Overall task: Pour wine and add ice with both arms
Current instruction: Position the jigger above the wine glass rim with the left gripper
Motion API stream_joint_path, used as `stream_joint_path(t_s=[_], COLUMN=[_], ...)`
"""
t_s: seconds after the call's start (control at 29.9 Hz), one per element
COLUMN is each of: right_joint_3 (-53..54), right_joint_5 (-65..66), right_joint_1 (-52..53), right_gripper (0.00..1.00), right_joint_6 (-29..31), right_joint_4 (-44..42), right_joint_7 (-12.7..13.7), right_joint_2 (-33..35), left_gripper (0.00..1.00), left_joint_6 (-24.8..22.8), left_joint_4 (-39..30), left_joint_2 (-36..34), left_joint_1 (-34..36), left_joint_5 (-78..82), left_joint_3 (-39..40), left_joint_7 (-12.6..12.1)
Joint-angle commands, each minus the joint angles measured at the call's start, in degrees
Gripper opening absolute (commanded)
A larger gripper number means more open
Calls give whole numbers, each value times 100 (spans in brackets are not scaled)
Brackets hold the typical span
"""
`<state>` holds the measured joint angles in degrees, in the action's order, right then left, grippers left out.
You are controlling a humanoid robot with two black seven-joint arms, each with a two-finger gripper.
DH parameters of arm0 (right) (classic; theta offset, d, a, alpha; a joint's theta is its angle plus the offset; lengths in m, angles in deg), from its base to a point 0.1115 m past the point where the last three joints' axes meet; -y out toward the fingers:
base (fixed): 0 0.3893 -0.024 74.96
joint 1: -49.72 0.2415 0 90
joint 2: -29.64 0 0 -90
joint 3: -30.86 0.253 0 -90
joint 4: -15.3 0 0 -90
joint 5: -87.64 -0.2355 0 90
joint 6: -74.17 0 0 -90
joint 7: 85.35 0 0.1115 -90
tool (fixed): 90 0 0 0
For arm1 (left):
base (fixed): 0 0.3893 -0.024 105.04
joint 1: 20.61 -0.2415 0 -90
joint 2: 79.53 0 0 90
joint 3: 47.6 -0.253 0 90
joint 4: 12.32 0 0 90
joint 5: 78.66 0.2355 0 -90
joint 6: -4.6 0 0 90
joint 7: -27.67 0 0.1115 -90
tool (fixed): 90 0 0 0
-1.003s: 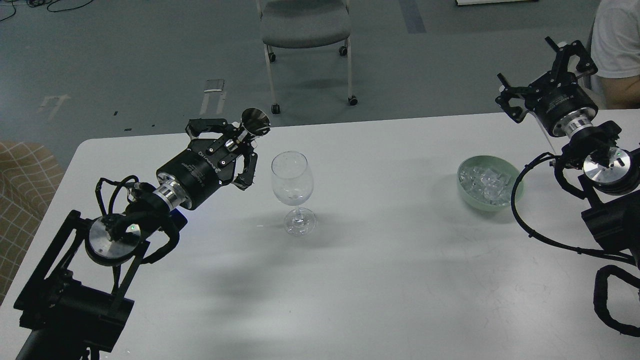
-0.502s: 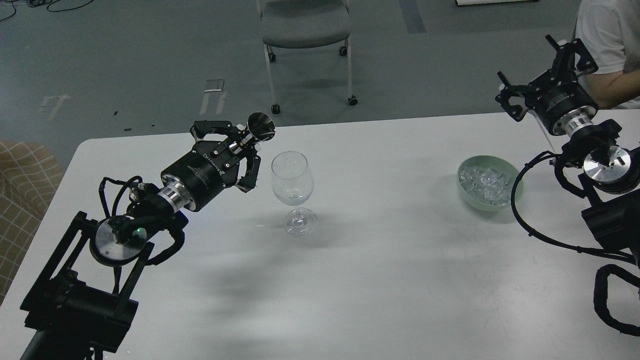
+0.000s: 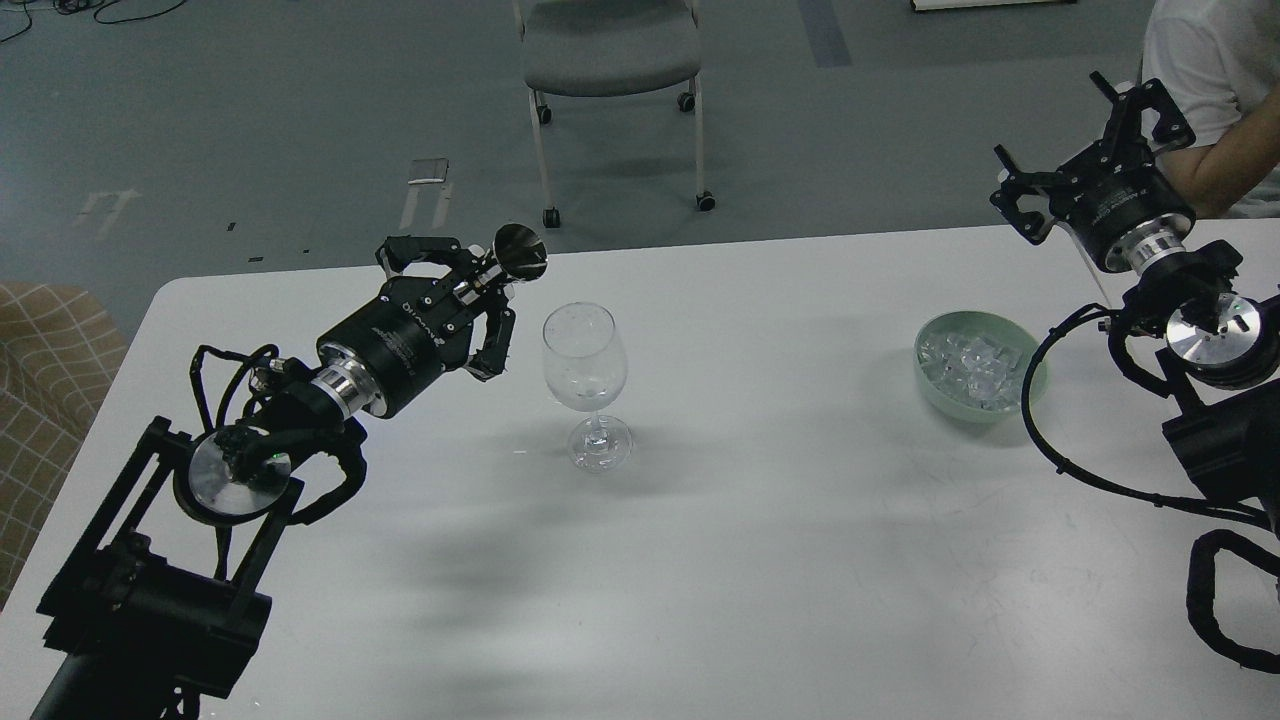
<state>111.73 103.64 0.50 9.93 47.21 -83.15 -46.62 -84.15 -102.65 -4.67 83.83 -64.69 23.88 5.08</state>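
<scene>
A clear stemmed wine glass (image 3: 585,365) stands upright on the white table (image 3: 760,560), left of centre. I cannot make out any wine in it. My left gripper (image 3: 482,292) sits just left of the glass, level with its rim. It is shut on a small shiny metal cup (image 3: 520,250), which is tipped on its side with its mouth facing right. A pale green bowl (image 3: 957,408) at the right holds several ice cubes (image 3: 968,366). My right gripper (image 3: 1085,150) is open and empty, raised behind and to the right of the bowl.
A grey wheeled chair (image 3: 610,50) stands on the floor beyond the table's far edge. A person in a white shirt (image 3: 1215,90) sits at the top right, close behind my right gripper. A checked cushion (image 3: 45,390) lies off the table's left edge.
My left gripper with the metal cup has shifted slightly down. The person's arm has come further into view at top right. My right arm has not moved.
</scene>
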Motion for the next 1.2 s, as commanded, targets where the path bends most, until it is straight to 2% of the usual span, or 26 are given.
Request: stream_joint_path(t_s=[0.0, 0.6, 0.84, 1.17], right_joint_3=[8, 17, 17, 34], right_joint_5=[0, -9, -9, -26], right_joint_1=[8, 17, 17, 17], right_gripper=[100, 100, 100, 100], right_joint_6=[8, 17, 17, 26], right_joint_4=[-1, -1, -1, 26], right_joint_7=[0, 0, 0, 0], right_joint_2=[6, 6, 50, 50], left_gripper=[12, 12, 12, 12], left_joint_6=[-1, -10, -282, -300], left_joint_4=[-12, 24, 15, 15], left_joint_2=[11, 2, 11, -7], left_joint_1=[6, 32, -11, 15], left_joint_5=[175, 553, 984, 1160], left_joint_3=[-143, -187, -205, -205], left_joint_7=[0, 18, 0, 0])
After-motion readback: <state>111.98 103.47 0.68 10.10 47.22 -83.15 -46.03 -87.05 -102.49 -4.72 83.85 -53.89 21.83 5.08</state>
